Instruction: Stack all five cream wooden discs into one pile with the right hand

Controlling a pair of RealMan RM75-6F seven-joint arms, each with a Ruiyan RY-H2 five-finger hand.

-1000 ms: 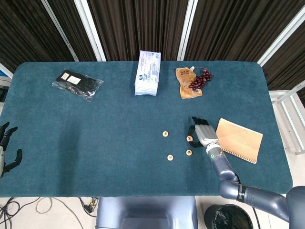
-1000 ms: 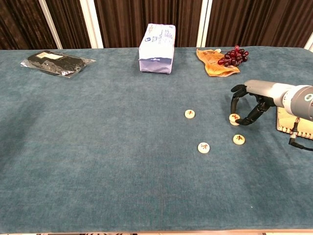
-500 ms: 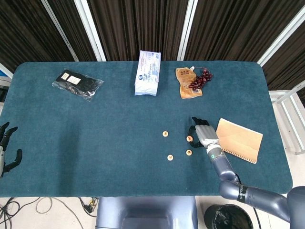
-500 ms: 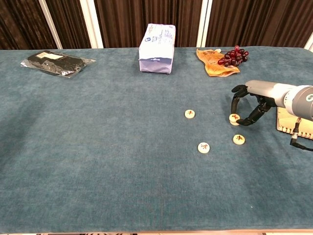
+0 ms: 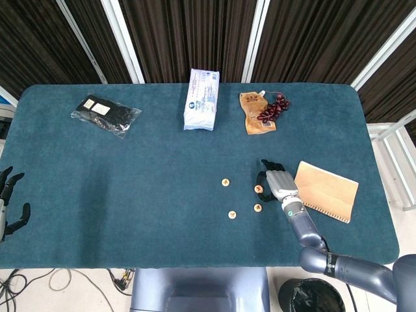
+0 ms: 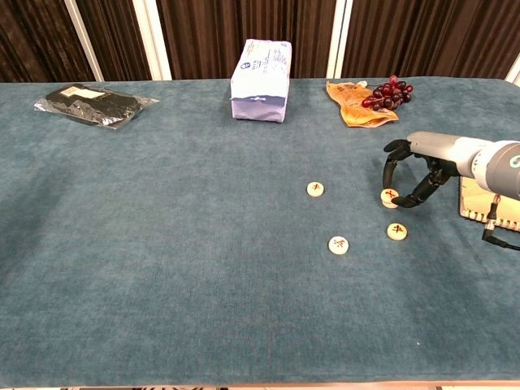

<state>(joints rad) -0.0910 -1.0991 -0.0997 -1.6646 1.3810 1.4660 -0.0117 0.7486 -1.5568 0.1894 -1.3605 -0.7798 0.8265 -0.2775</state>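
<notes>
Your right hand (image 6: 416, 175) arches over a cream disc (image 6: 390, 197) at frame right, fingertips (image 6: 404, 202) at its rim, grip unconfirmed. Three other discs (image 6: 339, 244) lie nearby on the tabletop (image 6: 162, 244). Light, stiff, likely slick: pinch opposite edges.

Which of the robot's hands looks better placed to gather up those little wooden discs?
The right hand: its fingers already arch around one disc, with the other discs lying close by. The left hand hovers over the table's far left side, well away from them.
</notes>
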